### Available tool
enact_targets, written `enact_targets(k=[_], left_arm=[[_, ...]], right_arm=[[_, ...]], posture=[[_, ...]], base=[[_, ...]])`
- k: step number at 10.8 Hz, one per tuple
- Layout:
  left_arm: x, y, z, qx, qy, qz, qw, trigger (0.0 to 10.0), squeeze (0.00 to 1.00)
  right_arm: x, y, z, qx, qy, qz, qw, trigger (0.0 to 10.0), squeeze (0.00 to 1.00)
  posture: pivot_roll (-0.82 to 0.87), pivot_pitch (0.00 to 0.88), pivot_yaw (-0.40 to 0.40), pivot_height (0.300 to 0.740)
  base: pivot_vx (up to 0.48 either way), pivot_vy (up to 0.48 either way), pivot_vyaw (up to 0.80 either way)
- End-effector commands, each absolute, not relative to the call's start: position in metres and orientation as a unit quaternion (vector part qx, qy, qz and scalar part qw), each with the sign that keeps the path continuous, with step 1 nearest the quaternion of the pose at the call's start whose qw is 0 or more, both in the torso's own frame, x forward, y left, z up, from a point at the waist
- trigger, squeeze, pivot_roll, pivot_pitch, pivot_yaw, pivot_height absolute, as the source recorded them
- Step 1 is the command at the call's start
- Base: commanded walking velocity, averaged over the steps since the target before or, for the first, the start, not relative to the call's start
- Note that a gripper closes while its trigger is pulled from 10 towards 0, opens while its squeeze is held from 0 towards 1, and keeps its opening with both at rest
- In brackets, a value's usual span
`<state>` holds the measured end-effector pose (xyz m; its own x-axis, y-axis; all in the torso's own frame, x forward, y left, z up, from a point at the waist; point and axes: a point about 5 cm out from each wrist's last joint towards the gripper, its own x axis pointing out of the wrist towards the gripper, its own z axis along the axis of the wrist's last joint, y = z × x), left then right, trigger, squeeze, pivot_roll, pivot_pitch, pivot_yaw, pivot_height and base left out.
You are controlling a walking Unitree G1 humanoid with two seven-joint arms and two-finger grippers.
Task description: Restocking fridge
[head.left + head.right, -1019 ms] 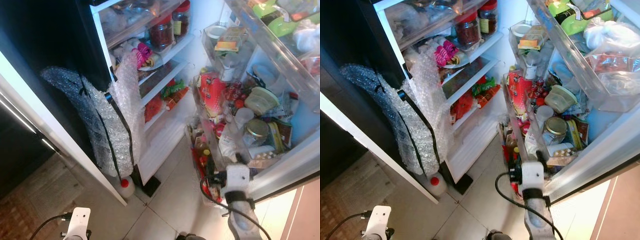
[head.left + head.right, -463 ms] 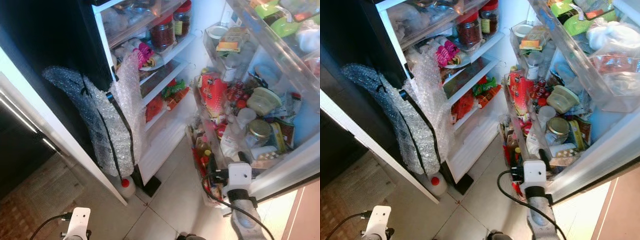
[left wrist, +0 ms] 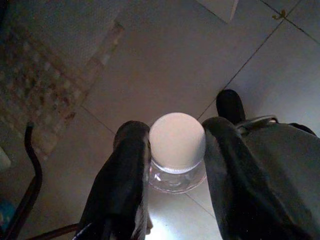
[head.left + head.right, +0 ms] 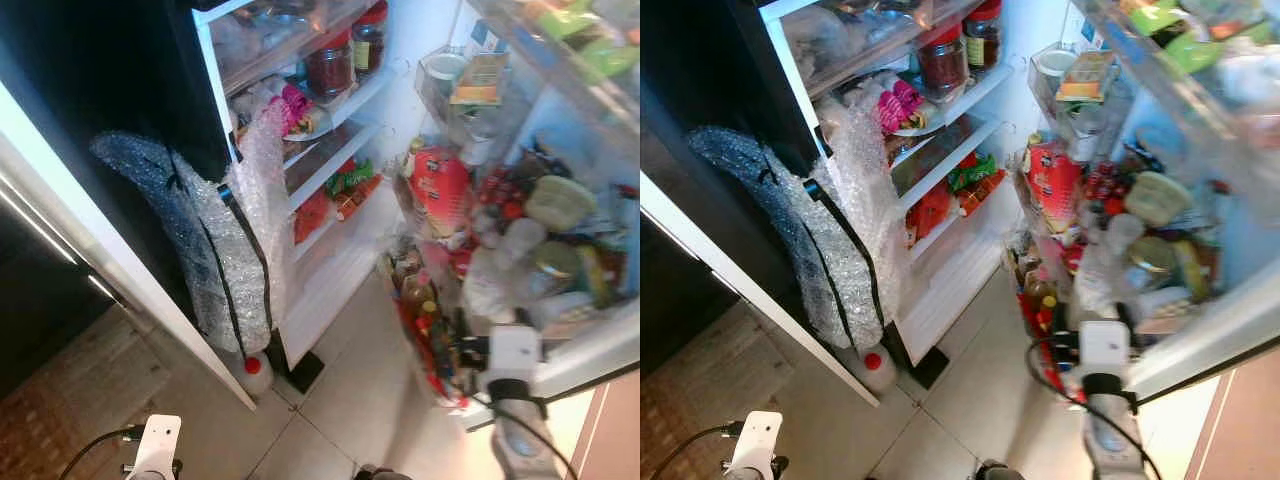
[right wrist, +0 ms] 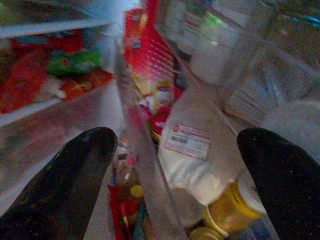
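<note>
The fridge stands open, its inner shelves (image 4: 335, 150) packed with jars and packets. Its door (image 4: 590, 345) swings on the right, blurred, with crowded door shelves holding a red carton (image 4: 440, 190), jars and bottles. My right gripper (image 5: 185, 150) is open, its fingers (image 5: 75, 170) spread wide on either side of the clear front rail of a lower door shelf (image 5: 142, 160); its white wrist (image 4: 515, 352) sits at that shelf. My left gripper (image 3: 175, 137) hangs low over the tiled floor, shut on a clear bottle with a white cap (image 3: 176, 140).
Bubble wrap (image 4: 215, 250) hangs off the fridge's left edge down to the floor. A small red-capped bottle (image 4: 255, 372) stands on the tiles beside a black fridge foot (image 4: 303, 372). A dark cabinet front (image 4: 60, 260) is on the left. Tiled floor (image 4: 340, 400) lies in front.
The fridge door and my right wrist have shifted to the right together, and the door shelves are now blurred. The left arm stays where it was.
</note>
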<state>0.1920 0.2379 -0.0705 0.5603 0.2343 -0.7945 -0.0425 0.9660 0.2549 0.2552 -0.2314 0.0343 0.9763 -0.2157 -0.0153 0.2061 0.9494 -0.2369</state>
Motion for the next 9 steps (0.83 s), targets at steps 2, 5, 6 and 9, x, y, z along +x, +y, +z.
enact_targets(k=[2, 5, 6, 9], left_arm=[[0.183, 0.243, -0.074, 0.116, 0.478, 0.079, 0.867, 10.0, 0.0], [0.183, 0.243, -0.074, 0.116, 0.477, 0.081, 0.867, 10.0, 0.0], [0.183, 0.243, -0.074, 0.116, 0.477, 0.081, 0.867, 10.0, 0.0], [0.183, 0.243, -0.074, 0.118, 0.476, 0.082, 0.868, 10.0, 0.0]], right_arm=[[0.247, -0.251, 0.025, -0.114, 0.054, -0.144, 0.981, 10.0, 0.0], [0.245, -0.276, 0.026, -0.124, 0.072, -0.167, 0.975, 10.0, 0.0], [0.245, -0.283, 0.028, -0.13, 0.073, -0.172, 0.974, 10.0, 0.0], [0.248, -0.333, 0.054, -0.161, 0.064, -0.227, 0.958, 10.0, 0.0]], posture=[[-0.21, 0.181, 0.02, 0.74], [-0.21, 0.182, 0.022, 0.74], [-0.21, 0.182, 0.022, 0.74], [-0.21, 0.177, 0.025, 0.74]], base=[[0.0, 0.0, 0.0], [0.0, 0.0, 0.0], [0.0, 0.0, 0.0], [0.0, 0.0, 0.0]])
